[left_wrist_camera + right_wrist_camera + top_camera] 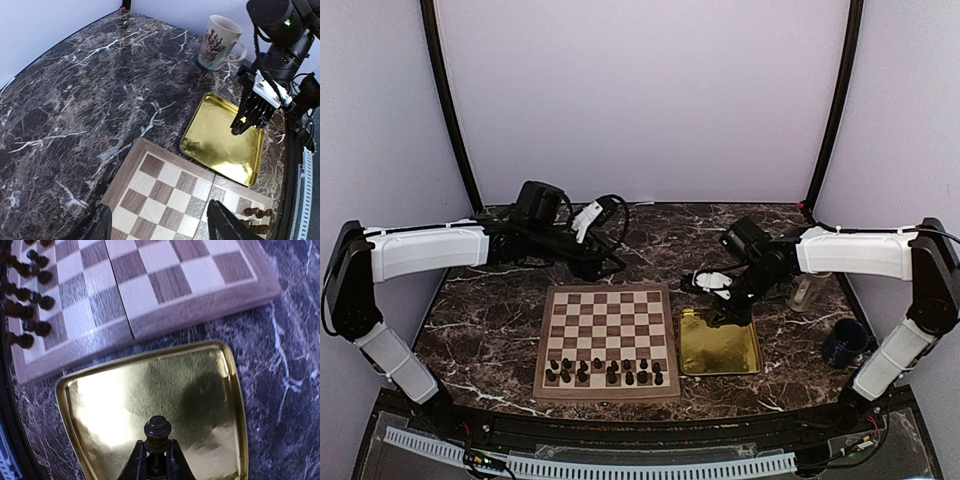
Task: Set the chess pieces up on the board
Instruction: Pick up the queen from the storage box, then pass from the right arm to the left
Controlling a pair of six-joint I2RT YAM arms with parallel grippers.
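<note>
Chess pieces (605, 372), small and dark, stand in two rows along the near edge of the wooden chessboard (607, 300), which lies at the middle of a dark marble table (490, 300). The second row looks full. The nearest row seems to have one gap, left of its middle. The far rows of squares are bare.

Just to the right of the board lies a shiny gold tray (745, 360), close to the board's edge but not on it. The right gripper (157, 447) reaches down over this tray. Its two fingers are pinched together on the stem of one chess piece (157, 429), whose round head stands up above the fingertips. Whether that piece rests on the tray or hangs just above it cannot be told. No other piece shows on the part of the tray in view.

Farther back, the left gripper (160, 227) hovers near the middle of the board's far edge, fingers spread well apart, holding nothing.

A patterned mug (220, 42) stands beyond the tray, well clear of both.

The step in hand appears to be picking up what may be the last piece. Next, the right arm likely needs to lift it straight up, carry it left over the tray's rim, and lower it into the gap without knocking its neighbours.
</note>
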